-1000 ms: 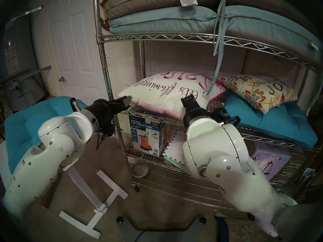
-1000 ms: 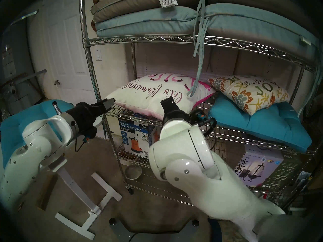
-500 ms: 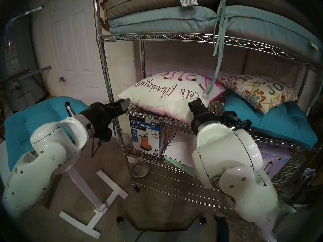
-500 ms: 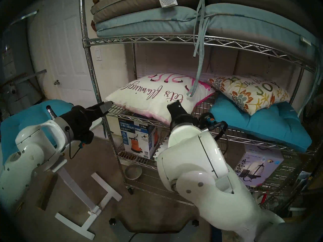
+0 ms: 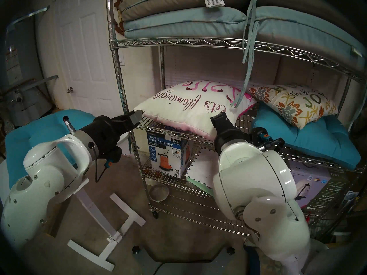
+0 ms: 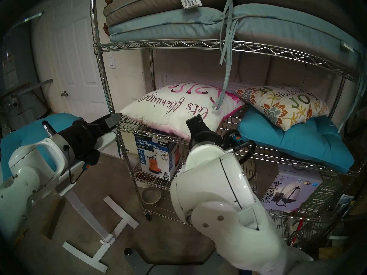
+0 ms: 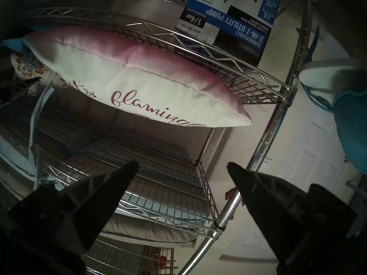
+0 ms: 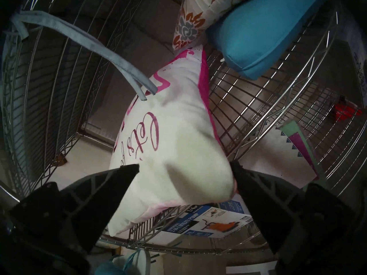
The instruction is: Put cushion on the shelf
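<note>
A white cushion (image 5: 188, 108) with pink flamingo lettering lies on the middle tier of the chrome wire shelf (image 5: 178, 42). Its front edge hangs slightly over that tier's rim. My left gripper (image 5: 137, 114) stands open by the shelf's front left post, just off the cushion's left corner. In the left wrist view the cushion (image 7: 129, 80) sits well beyond the spread fingers of the left gripper (image 7: 181, 163). My right gripper (image 5: 219, 116) is open at the cushion's front right corner. In the right wrist view that corner of the cushion (image 8: 168, 149) bulges between the wide-apart fingers of the right gripper (image 8: 184, 165).
A teal cushion (image 5: 307, 141) with a floral cushion (image 5: 294, 104) on it fills the tier's right half. Stacked seat pads (image 5: 178, 20) load the top tier, and their ties (image 5: 246, 70) hang down over the white cushion. A pump box (image 5: 168, 155) stands below. Another teal cushion (image 5: 39, 133) lies on the small white table at left.
The left gripper has drawn back to the left, away from the cushion's corner. The right gripper has shifted right along the cushion's front edge. Both stayed open.
</note>
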